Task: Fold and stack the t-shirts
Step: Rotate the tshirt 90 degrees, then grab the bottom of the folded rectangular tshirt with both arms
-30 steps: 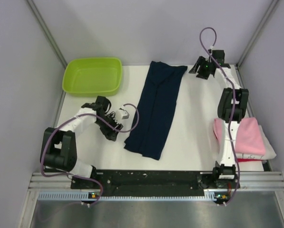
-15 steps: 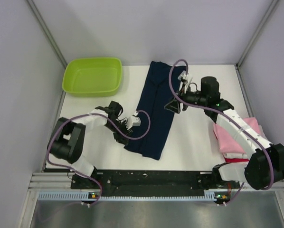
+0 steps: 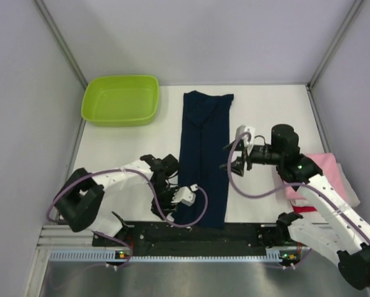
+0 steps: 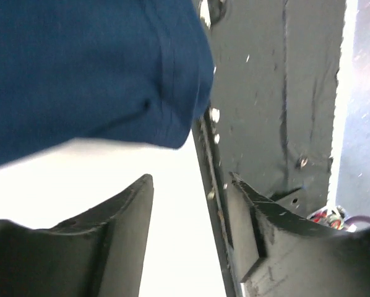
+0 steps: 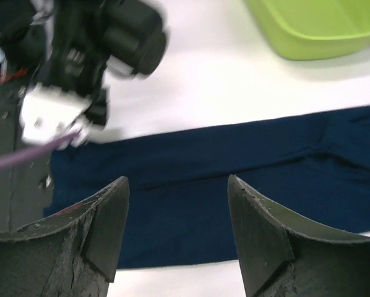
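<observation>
Since a second ago the navy shirt (image 3: 203, 154) has slid straight and nearer the table's (image 3: 129, 154) front edge. It lies in a long strip, so cross folds and stacking on the pink pile (image 3: 330, 173) seem left. Left gripper (image 4: 191, 179), at its near corner, and right gripper (image 5: 177, 179), over its right edge, both gape empty.

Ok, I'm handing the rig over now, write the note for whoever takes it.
Left gripper: open, empty, by the near left corner of the navy t-shirt.
Right gripper: open, empty, at its right edge.
Navy t-shirt: a long strip down the middle of the table.
Done: lengthwise fold; pink, white and red stack sits near right.
Left: fold the strip crosswise, then place it on the stack.
</observation>
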